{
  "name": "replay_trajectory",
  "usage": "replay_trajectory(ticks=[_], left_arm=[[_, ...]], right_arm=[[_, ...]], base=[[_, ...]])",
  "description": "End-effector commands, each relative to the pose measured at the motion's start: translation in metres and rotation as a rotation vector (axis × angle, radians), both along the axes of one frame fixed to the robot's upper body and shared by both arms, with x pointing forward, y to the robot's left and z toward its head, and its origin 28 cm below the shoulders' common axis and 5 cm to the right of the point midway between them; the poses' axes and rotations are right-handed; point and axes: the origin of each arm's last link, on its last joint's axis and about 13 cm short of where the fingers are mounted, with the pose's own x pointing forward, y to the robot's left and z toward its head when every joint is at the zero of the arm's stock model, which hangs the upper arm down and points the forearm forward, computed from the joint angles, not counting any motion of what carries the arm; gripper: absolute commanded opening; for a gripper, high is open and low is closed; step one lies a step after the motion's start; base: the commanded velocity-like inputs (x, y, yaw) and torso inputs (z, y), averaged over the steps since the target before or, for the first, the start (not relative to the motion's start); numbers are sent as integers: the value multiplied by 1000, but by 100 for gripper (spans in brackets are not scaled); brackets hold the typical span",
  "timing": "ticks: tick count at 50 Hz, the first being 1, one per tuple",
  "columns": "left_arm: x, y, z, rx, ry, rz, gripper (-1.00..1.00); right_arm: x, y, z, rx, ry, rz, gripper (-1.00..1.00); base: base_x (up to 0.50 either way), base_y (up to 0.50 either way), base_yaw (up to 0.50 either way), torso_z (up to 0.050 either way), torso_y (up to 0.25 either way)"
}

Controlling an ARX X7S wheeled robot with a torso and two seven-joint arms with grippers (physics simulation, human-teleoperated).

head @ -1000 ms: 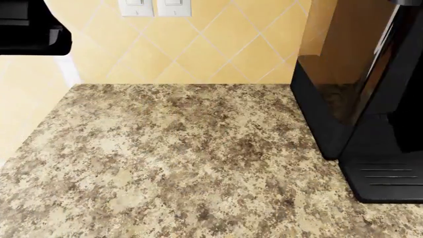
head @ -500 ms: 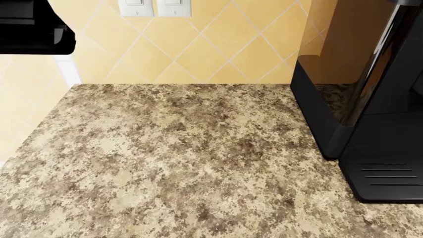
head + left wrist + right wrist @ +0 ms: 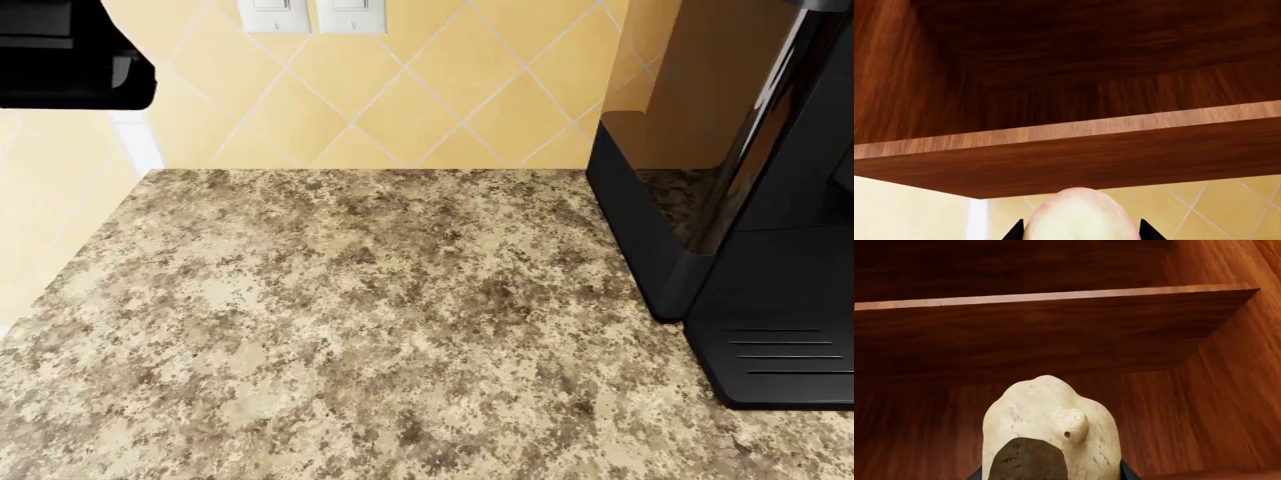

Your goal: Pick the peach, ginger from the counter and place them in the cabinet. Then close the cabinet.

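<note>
Left pincer (image 3: pixel 1079 235): we see it pinching the peach (image 3: pixel 1077 215) below a cabinet shelf (image 3: pixel 1067 150).
Right pincer (image 3: pixel 1047 474): we see it pinching the ginger (image 3: pixel 1047 435) inside the cabinet (image 3: pixel 1214 390).

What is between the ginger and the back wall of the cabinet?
Nothing: in the right wrist view, the ginger faces only bare wood, under a shelf board of the cabinet.

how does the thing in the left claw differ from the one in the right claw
The peach is smooth and rounded; the ginger is knobby with a small nub. The peach is pale cream tinged pink; the ginger is matte beige. Each sits between claw tips, but only the ginger faces the wooden cabinet interior.
</note>
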Motion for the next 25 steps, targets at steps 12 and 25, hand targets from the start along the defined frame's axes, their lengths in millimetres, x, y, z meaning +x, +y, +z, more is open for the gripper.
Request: replay_trajectory(ticks=[12, 25], left_arm=[[-1, 3, 0, -21, -1, -5, -100], [-1, 2, -1, -14, 4, -12, -100]], right_arm=[[47, 22, 52, -146, 83, -93, -100], [73, 25, 81, -139, 119, -100, -100]], base=[[0, 0, 0, 0, 0], [0, 0, 0, 0, 0]])
